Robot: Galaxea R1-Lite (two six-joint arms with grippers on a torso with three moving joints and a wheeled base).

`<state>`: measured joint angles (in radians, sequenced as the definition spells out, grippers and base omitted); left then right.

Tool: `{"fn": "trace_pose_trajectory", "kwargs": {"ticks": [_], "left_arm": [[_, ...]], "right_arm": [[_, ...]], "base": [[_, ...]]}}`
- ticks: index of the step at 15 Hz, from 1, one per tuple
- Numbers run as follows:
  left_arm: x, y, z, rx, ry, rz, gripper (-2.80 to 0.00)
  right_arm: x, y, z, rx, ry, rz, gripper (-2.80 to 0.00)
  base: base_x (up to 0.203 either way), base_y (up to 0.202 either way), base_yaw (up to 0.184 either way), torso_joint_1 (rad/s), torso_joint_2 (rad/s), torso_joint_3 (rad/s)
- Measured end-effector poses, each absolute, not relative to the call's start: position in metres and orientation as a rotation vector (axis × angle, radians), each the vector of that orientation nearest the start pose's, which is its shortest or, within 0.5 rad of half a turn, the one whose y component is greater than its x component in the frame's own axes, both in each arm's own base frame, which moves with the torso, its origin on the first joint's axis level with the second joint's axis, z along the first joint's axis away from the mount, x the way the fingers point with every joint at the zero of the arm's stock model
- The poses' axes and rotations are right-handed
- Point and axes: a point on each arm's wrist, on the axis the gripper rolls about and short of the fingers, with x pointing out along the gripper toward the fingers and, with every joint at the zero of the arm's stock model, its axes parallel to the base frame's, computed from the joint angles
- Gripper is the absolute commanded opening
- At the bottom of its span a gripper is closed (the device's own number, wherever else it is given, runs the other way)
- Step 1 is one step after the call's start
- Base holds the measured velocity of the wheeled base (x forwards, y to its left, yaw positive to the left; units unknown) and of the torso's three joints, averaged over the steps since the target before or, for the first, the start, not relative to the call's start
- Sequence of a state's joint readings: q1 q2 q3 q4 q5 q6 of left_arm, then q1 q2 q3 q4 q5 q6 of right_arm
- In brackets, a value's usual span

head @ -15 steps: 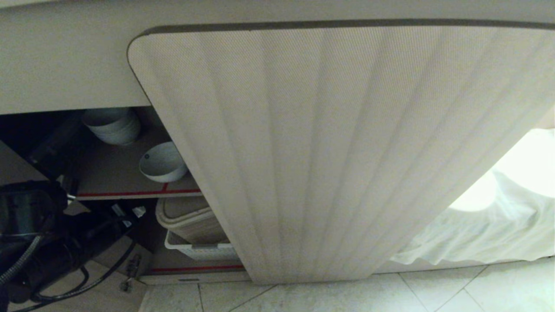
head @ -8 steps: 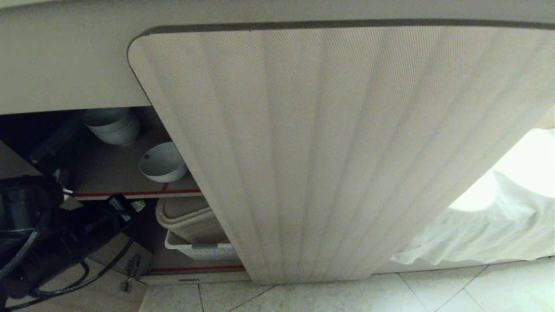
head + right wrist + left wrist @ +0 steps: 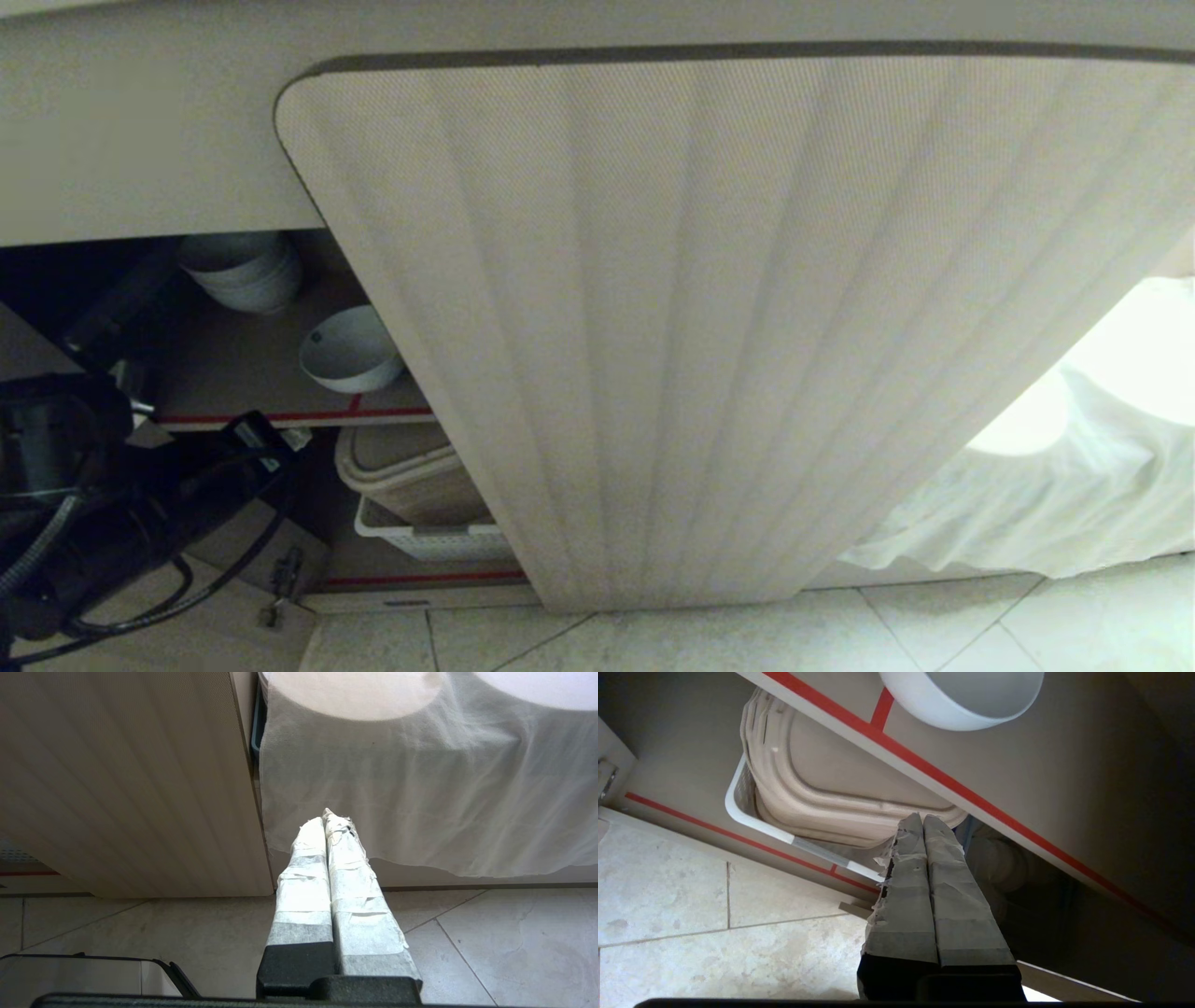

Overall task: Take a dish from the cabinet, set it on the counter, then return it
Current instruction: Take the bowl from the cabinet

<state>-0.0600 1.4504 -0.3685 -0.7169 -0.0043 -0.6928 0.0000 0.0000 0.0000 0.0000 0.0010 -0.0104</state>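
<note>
Left gripper (image 3: 271, 439) has stayed still near the red-edged upper shelf (image 3: 299, 416) of the cabinet, just below it.

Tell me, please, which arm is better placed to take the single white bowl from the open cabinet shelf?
The left. Its gripper, jaws shut, sits at the cabinet opening just below the red-edged shelf holding the bowl. The right gripper, also shut, faces the ribbed door and a white cloth, away from the opening.

Pale tiled floor (image 3: 840, 635); sunlit white cloth (image 3: 1055, 504) hanging
</note>
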Motion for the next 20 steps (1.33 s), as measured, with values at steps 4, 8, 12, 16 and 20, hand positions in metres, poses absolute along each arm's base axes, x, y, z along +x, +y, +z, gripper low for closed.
{"fn": "trace_pose_trajectory", "kwargs": {"ticks": [4, 8, 12, 16, 20], "left_arm": [[0.2077, -0.0126, 0.1433, -0.676, 0.369, 0.064, 0.00], [0.2065, -0.0126, 0.1445, -0.677, 0.363, 0.060, 0.00], [0.2047, -0.0134, 0.1456, -0.677, 0.362, 0.051, 0.00], [0.2037, -0.0141, 0.1445, -0.676, 0.371, 0.048, 0.00], [0.2081, -0.0146, 0.1487, -0.676, 0.360, 0.039, 0.00]], "right_arm": [[-0.0228, 0.0000, 0.0755, -0.011, 0.000, 0.001, -2.80], [-0.0228, 0.0000, 0.0755, -0.011, 0.000, 0.001, -2.80], [-0.0228, 0.0000, 0.0755, -0.011, 0.000, 0.001, -2.80], [-0.0228, 0.0000, 0.0755, -0.011, 0.000, 0.001, -2.80], [-0.0228, 0.0000, 0.0755, -0.011, 0.000, 0.001, -2.80]], "base": [[0.000, 0.000, 0.000, 0.000, 0.00, 0.000], [0.000, 0.000, 0.000, 0.000, 0.00, 0.000], [0.000, 0.000, 0.000, 0.000, 0.00, 0.000], [0.000, 0.000, 0.000, 0.000, 0.00, 0.000], [0.000, 0.000, 0.000, 0.000, 0.00, 0.000]]}}
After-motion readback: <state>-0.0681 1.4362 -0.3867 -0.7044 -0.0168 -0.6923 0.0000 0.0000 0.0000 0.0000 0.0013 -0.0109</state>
